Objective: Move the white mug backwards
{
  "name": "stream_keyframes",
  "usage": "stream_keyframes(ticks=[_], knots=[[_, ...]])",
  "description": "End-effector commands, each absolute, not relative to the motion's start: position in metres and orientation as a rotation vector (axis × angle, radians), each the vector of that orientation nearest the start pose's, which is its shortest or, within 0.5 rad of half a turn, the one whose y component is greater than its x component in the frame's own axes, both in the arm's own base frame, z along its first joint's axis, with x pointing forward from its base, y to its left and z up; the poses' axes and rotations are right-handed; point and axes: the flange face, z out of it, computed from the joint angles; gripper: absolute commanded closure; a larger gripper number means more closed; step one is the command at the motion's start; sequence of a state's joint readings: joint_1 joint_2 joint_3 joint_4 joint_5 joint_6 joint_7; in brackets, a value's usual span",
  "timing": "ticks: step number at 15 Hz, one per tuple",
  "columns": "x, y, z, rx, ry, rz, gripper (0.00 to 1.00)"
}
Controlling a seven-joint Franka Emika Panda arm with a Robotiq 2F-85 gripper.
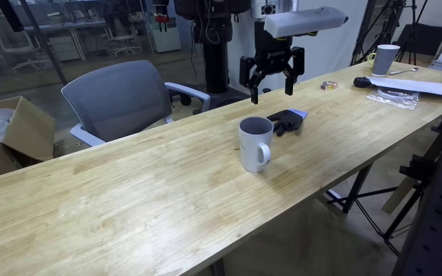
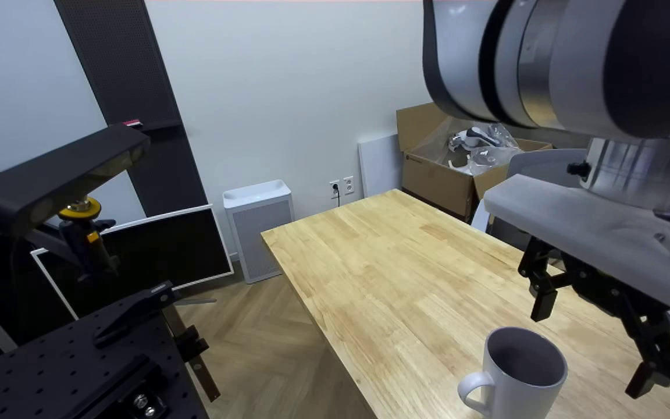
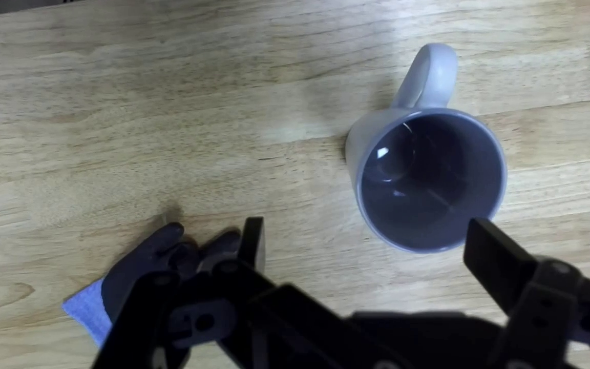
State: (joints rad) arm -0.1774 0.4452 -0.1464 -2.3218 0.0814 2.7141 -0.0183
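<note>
White mug (image 1: 253,147) upright on the wooden table (image 1: 148,199), the gripper (image 1: 271,94) spread wide in the air.
In an exterior view the mug stands foremost on the table, its handle turned to the near edge. Behind it and to one side lies a dark glove (image 1: 287,122) with a blue cuff; the wrist view shows the two apart. The gripper hangs higher and farther back than the mug. Well past them lie a clear plastic bag (image 1: 397,99) and a white sheet (image 1: 413,85); beyond those, a grey cup (image 1: 385,61) with a spoon (image 1: 405,71) beside it.
</note>
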Motion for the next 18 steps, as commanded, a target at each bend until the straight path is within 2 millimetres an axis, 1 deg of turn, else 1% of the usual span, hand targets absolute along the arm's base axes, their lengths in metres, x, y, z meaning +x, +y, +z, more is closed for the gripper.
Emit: stream_keyframes(ticks=[1, 14, 18], knots=[[0.491, -0.169, 0.137, -3.113, 0.622, 0.065, 0.00], [0.479, -0.171, 0.098, -3.114, 0.646, 0.093, 0.00], [0.476, -0.171, 0.090, -3.115, 0.654, 0.077, 0.00]])
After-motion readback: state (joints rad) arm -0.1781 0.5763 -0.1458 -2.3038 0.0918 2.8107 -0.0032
